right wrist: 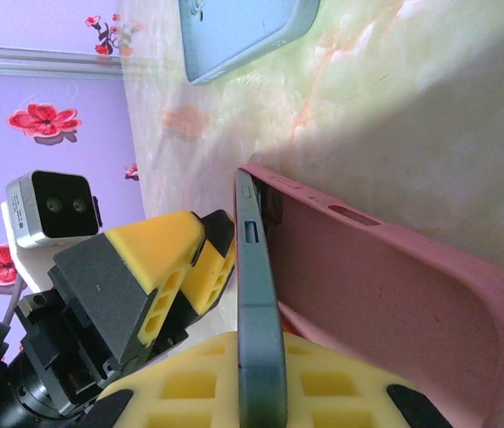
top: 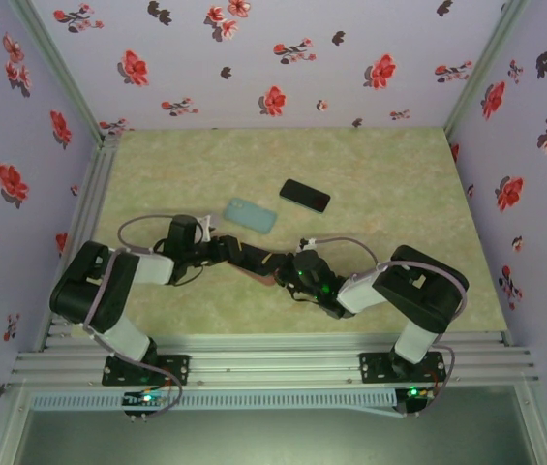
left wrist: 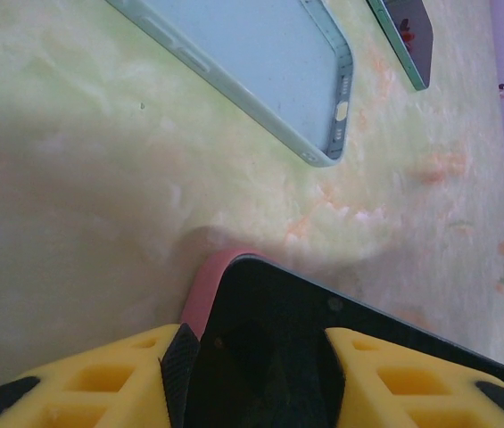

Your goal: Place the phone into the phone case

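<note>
- Lilac walls (top: 254,58) printed with red flowers closed in a pale green marbled table (top: 399,165) on 3 sides.
- Both arms met over the near middle of the table, with 1 dark phone (right wrist: 253,259) and 1 pink case (right wrist: 394,294) between them. I could not tell whether the pair touched the table.
- In the right wrist view the phone stood edge-on. 1 end met the pink case's rim and the rest angled away, so the case's inside and camera cut-out showed. Judged not yet seated.
- Right gripper (right wrist: 274,361) was pressed almost together, pinching the phone across its thickness.
- Left gripper (left wrist: 260,352) was part-closed, with a pad on either side of the phone's end and the pink rim just beside 1 pad. I could not tell which pad bore on the case.
- A teal case (top: 252,215) and a 2nd black phone (top: 304,195) lay flat farther back, near each other but apart.
- Risk 1: pressing while the phone sat angled could pop the engaged end out, because the soft rim would flex instead of hooking.
- Risk 2: the right grip was thin, so a sideways push from the left could twist the phone loose.
- Risk 3: a pad caught between the phone's edge and the case's lip would block seating on that side.
- Risk 4: a dropped pair could slide toward the teal case.
</note>
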`<state>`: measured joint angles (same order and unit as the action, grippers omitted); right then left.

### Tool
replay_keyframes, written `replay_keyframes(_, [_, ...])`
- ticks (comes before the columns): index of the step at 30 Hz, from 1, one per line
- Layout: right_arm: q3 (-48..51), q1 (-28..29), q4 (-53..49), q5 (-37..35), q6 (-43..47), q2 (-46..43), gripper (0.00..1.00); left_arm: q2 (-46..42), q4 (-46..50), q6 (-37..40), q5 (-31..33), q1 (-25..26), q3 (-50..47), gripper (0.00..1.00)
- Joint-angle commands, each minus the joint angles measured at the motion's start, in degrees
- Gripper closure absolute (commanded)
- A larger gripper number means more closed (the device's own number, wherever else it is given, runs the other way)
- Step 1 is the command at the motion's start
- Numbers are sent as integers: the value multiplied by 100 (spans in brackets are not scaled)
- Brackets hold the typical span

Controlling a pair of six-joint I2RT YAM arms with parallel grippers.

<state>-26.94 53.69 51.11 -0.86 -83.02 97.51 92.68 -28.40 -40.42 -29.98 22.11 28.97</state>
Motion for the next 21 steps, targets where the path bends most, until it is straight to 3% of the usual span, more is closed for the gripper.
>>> replay_keyframes(1, [-144, 36, -678, -142, 85, 121, 100, -100, 503, -176, -606, 255, -232, 55])
replay_keyframes(13, [-454, 44, -1543, -81, 315, -79, 92, -41, -32, -386, -587, 273, -476, 54])
replay_keyframes(21, [-606, 40, -2128, -125, 456, -290, 82, 13, -329, -485, -597, 270, -567, 54])
